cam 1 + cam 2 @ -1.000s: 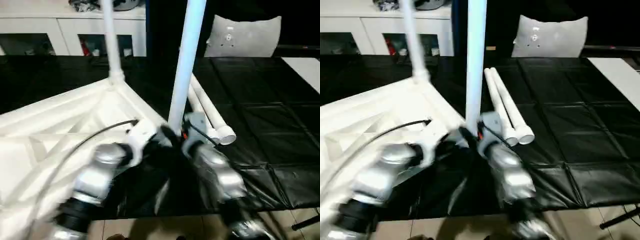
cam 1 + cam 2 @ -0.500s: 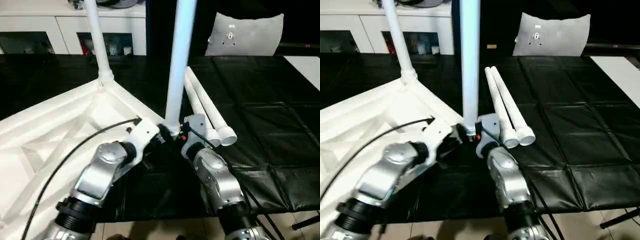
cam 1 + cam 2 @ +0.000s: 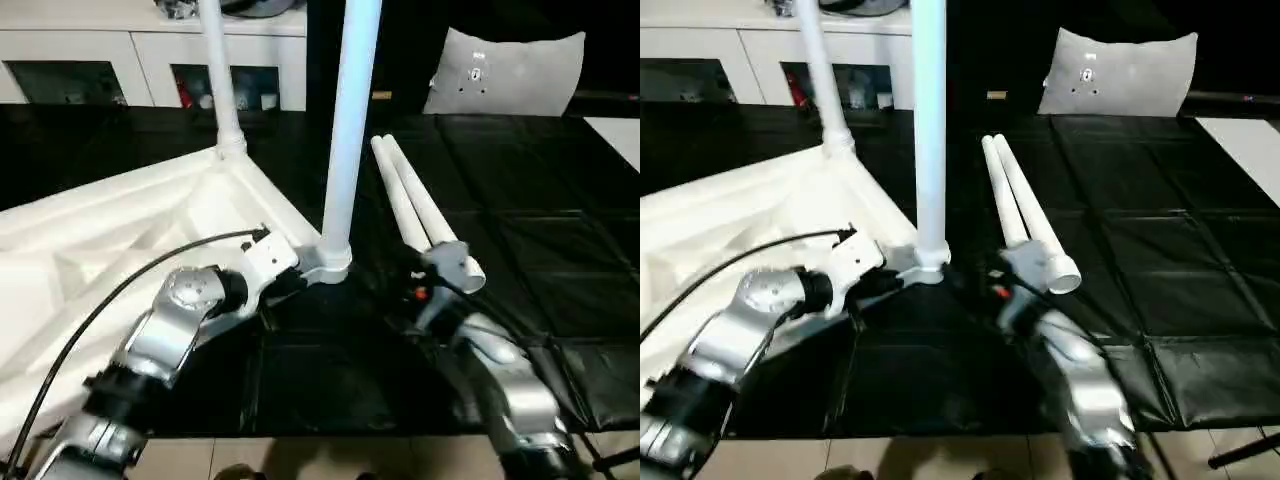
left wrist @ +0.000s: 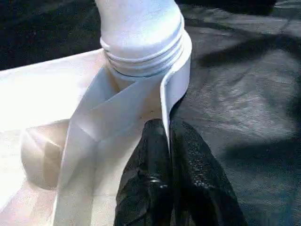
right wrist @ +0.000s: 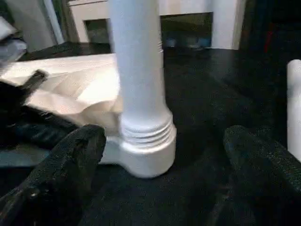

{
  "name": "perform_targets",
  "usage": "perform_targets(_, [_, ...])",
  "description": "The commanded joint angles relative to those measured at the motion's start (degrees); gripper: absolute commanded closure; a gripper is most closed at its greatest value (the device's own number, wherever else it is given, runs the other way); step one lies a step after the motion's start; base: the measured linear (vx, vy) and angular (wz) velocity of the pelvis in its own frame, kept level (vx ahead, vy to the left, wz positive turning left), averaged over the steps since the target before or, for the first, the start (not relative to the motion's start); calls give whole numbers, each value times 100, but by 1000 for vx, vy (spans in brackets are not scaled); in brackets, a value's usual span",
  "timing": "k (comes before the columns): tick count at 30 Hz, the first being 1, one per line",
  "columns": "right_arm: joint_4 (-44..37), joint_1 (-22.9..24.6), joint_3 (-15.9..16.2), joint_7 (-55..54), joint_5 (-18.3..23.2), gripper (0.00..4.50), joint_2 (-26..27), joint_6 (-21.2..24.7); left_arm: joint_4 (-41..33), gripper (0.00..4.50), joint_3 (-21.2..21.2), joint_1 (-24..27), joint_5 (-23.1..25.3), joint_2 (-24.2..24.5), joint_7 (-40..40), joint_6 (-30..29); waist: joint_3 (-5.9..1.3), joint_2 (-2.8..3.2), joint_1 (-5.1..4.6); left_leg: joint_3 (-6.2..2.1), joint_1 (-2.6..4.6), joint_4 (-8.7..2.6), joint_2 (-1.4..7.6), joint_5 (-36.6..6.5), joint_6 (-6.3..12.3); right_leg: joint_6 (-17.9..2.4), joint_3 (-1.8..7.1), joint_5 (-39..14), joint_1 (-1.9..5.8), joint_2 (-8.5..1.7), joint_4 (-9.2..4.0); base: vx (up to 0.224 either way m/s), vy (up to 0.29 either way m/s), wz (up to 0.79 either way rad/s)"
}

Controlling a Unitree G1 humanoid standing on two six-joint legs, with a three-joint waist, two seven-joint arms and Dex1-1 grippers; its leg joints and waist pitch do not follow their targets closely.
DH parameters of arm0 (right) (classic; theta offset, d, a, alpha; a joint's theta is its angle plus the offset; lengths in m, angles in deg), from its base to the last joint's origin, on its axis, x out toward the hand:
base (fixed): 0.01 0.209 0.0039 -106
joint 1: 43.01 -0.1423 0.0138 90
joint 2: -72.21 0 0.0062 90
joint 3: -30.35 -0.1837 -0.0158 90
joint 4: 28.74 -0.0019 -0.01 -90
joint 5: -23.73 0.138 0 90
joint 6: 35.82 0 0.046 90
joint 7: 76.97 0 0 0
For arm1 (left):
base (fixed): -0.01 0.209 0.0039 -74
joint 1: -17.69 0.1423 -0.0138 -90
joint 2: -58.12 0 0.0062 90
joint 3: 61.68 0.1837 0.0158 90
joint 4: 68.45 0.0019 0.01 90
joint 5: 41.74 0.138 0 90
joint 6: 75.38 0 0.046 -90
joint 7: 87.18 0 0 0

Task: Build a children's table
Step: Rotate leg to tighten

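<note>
The children's table top [image 3: 110,240] lies upside down on the black mat, ribbed underside up. One white leg [image 3: 221,75] stands in the far corner socket. Another leg [image 3: 350,120] stands upright in the near corner socket [image 5: 143,153]. Two loose legs [image 3: 415,205] lie side by side on the mat to the right. My left gripper [image 4: 165,141] is shut on the thin rim of the table top just beside the near socket. My right gripper [image 5: 162,141] stands open a short way right of that leg, its fingers [image 5: 70,157] wide apart and touching nothing.
A white cabinet with glass doors [image 3: 110,60] runs along the back. A pale cushion-like thing [image 3: 505,70] stands at the back right, and a flat white board [image 3: 618,130] lies at the right edge. The mat's front edge [image 3: 350,430] meets the floor close to me.
My right gripper has opened, let go of the near leg and drawn back to the right. The leg stays upright in its socket. My left gripper keeps its hold.
</note>
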Motion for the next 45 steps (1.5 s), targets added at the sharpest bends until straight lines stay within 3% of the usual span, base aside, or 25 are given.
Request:
perform_targets(1, [-271,66,140,73,50,9,-59,181,4,450,-139,-254,-76,-80,87,309,-362,56,7,-85,43,-409,196,-1346,68,-805,307,-1331,295,-432,-491,0,0,0])
perform_targets(2, [-362,108,181,120,175,9,-42,365,79,450,-185,-290,-106,-103,115,359,-370,86,12,-90,43,-405,199,-1311,75,-857,304,-1246,295,-437,-478,0,0,0])
perform_targets(3, [-420,132,280,166,164,9,-62,454,76,450,-289,-303,-228,-158,106,278,-366,75,2,-87,40,-406,196,-1320,91,-874,302,-1237,297,-433,-486,0,0,0])
perform_targets(4, [-457,147,406,234,129,0,-92,516,26,406,-383,-301,-336,-206,111,205,-366,49,4,-84,37,-401,198,-1293,105,-916,301,-1209,301,-433,-474,0,0,0])
perform_targets(8, [-353,77,708,59,-212,0,-117,899,-344,388,-637,-155,-741,-329,64,-145,-366,43,24,-78,41,-392,225,-1168,92,-1113,301,-1092,288,-452,-440,0,0,0])
perform_targets(9, [-225,-31,735,-152,-373,0,-41,966,-576,360,-771,-53,-818,-357,229,-245,-355,33,23,-75,32,-397,222,-1190,97,-1115,301,-1112,289,-447,-449,0,0,0])
perform_targets(13, [-121,-265,817,-347,-399,0,76,1394,-994,341,-1041,67,-941,-304,462,-507,-333,37,-18,-79,33,-406,194,-1368,27,-940,297,-1557,292,-439,-484,0,0,0])
perform_targets(14, [-83,-344,887,-340,-406,0,92,1446,-1078,330,-1172,73,-878,-229,597,-599,-333,83,-13,-86,41,-406,194,-1378,8,-881,301,-1620,285,-439,-487,0,0,0])
perform_targets(16, [-19,-419,967,-332,-430,0,115,1475,-1126,314,-1319,78,-739,-98,785,-716,-340,91,-21,-86,54,-402,192,-1403,-11,-818,299,-1599,271,-424,-495,0,0,0])
perform_targets(17, [87,-542,1144,-332,-545,0,144,1476,-1165,307,-1677,95,-457,214,1285,-988,-343,106,-44,-100,41,-412,191,-1423,-42,-822,292,-1526,282,-414,-472,0,0,0])
perform_targets(20, [196,-633,1224,-368,-603,0,242,1515,-1200,287,-2064,189,-229,598,1706,-1267,-351,104,-133,-115,31,-397,167,-1397,-82,-833,280,-1381,298,-401,-442,0,0,0])
perform_targets(22, [341,-740,1276,-429,-648,0,339,1606,-1258,287,-2415,436,-108,1116,1779,-1511,-351,127,-139,-109,65,-391,175,-1364,-66,-867,287,-1345,268,-383,-456,0,0,0])
perform_targets(23, [360,-754,1285,-438,-654,0,349,1623,-1267,328,-2459,473,-106,1179,1772,-1541,-355,119,-128,-111,80,-387,189,-1350,-80,-913,291,-1274,258,-389,-436,0,0,0])
perform_targets(24, [432,-797,1321,-459,-695,0,358,1645,-1259,335,-2577,582,-83,1345,1773,-1598,-348,117,-136,-112,41,-410,180,-1292,-80,-965,288,-1181,275,-378,-411,0,0,0])
perform_targets(25, [486,-828,1354,-472,-733,0,356,1640,-1256,327,-2653,668,-70,1455,1762,-1637,-344,147,-129,-114,72,-415,197,-1359,-108,-1013,292,-1071,247,-375,-398,0,0,0])
perform_targets(26, [521,-852,1387,-473,-754,0,349,1637,-1268,320,-2689,781,-70,1550,1706,-1678,-352,133,-106,-104,100,-410,206,-1382,-116,-1031,296,-1052,231,-378,-405,0,0,0])
perform_targets(28, [549,-884,1411,-465,-741,0,350,1641,-1353,373,-2696,917,-112,1604,1642,-1741,-338,153,-49,-98,109,-423,212,-1484,-139,-1048,305,-1087,214,-386,-407,0,0,0])
perform_targets(31, [621,-968,1461,-417,-751,0,358,1621,-1902,364,-2569,1294,-392,1499,1364,-2128,-327,141,9,-115,121,-452,233,-1735,-226,-981,317,-1379,214,-432,-414,0,0,0])
perform_targets(33, [695,-1006,1492,-391,-794,0,360,1597,-2130,403,-2479,1442,-464,1416,1337,-2312,-310,140,17,-109,136,-456,229,-1908,-264,-976,320,-1548,184,-425,-443,0,0,0])
perform_targets(34, [743,-1029,1494,-393,-803,0,372,1593,-2228,423,-2410,1508,-475,1416,1309,-2392,-305,134,14,-116,109,-462,217,-1914,-255,-947,322,-1635,205,-431,-452,0,0,0])
perform_targets(37, [859,-1088,1503,-402,-817,0,406,1578,-2404,407,-2348,1581,-582,1404,1223,-2579,-309,118,-1,-121,96,-455,200,-1889,-233,-852,324,-1818,216,-433,-468,0,0,0])
perform_targets(39, [1235,-1322,1514,-451,-880,0,491,1467,-2663,442,-2265,1651,-754,1392,1064,-2830,-316,133,-10,-120,99,-447,197,-1839,-228,-847,324,-1796,210,-432,-470,0,0,0])
perform_targets(40, [1506,-1494,1513,-495,-932,0,530,1376,-2805,442,-2218,1695,-858,1408,950,-2997,-321,137,-41,-136,89,-445,193,-1860,-251,-941,310,-1799,215,-437,-450,0,0,0])
perform_targets(42, [1731,-1636,1504,-542,-980,0,560,1285,-2911,442,-2166,1730,-929,1446,848,-3128,-320,137,-50,-119,103,-432,192,-1834,-243,-962,317,-1722,192,-418,-447,0,0,0])
perform_targets(45, [2270,-2004,1413,-628,-1006,0,656,1090,-2935,445,-1994,1828,-890,1612,665,-3220,-329,131,-64,-118,79,-432,179,-1721,-217,-987,313,-1558,223,-406,-428,0,0,0])
